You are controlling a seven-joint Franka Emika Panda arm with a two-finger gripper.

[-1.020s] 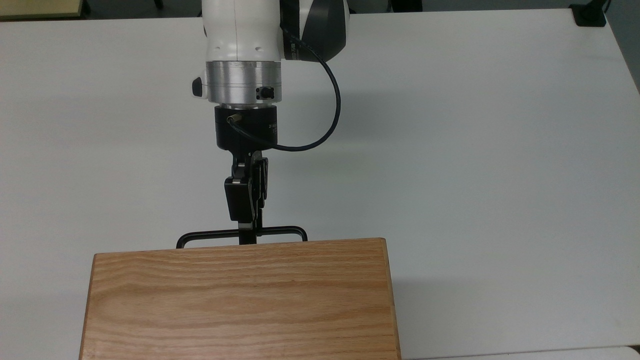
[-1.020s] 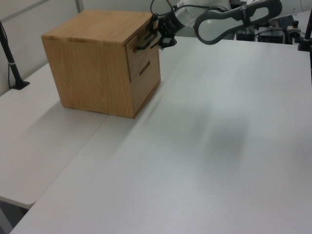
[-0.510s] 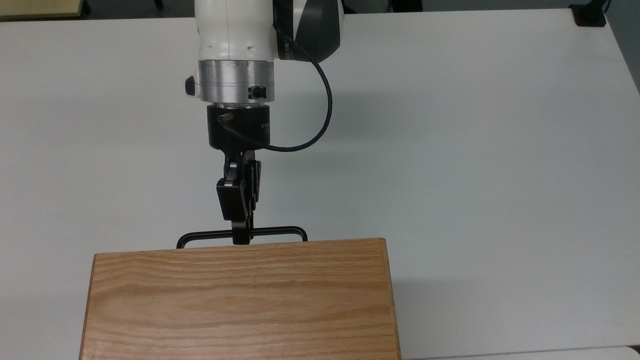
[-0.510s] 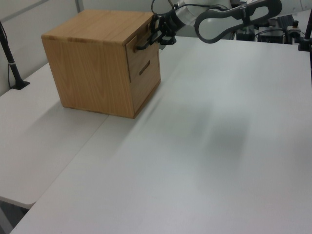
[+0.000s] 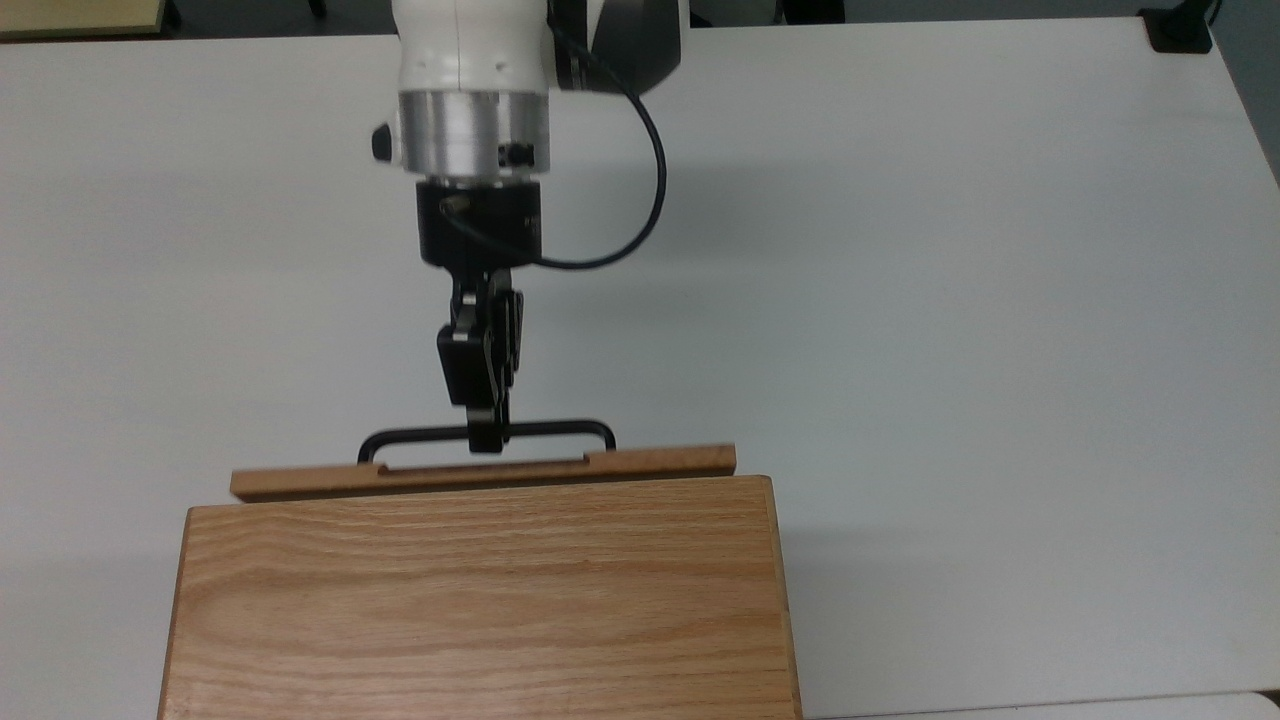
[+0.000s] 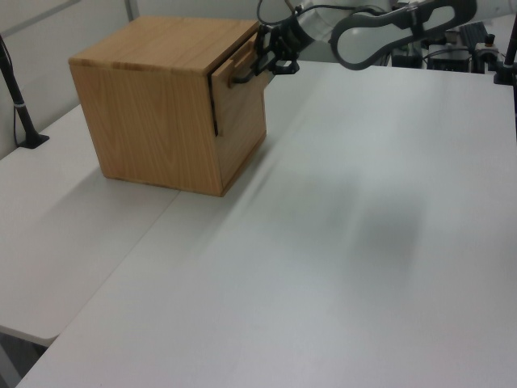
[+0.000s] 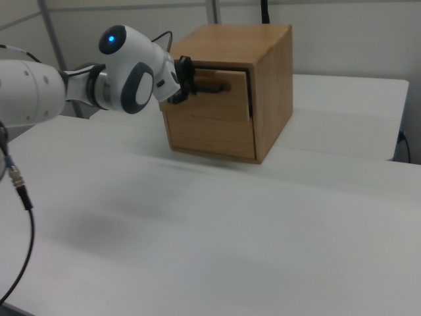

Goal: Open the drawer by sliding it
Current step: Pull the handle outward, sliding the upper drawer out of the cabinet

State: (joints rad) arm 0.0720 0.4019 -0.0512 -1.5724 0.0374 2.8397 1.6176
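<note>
One narrow strip of the light oak drawer front [image 5: 483, 473] juts out from the grain-marked oak cabinet [image 5: 480, 600] on the white worktop [image 5: 950, 300], the black pincer [image 5: 487, 440] clenched on the drawer's thin black bar handle [image 5: 560, 430], so most sliding remains.

From my station, the cabinet [image 5: 480, 600] sat on the bench [image 5: 950, 300] at the top view's lower left. Its drawer [image 5: 483, 472] stuck out a little past the cabinet's top edge, toward the arm. My gripper [image 5: 487, 437] sat at the handle [image 5: 560, 428], mid-bar, jaws closed around it.
</note>
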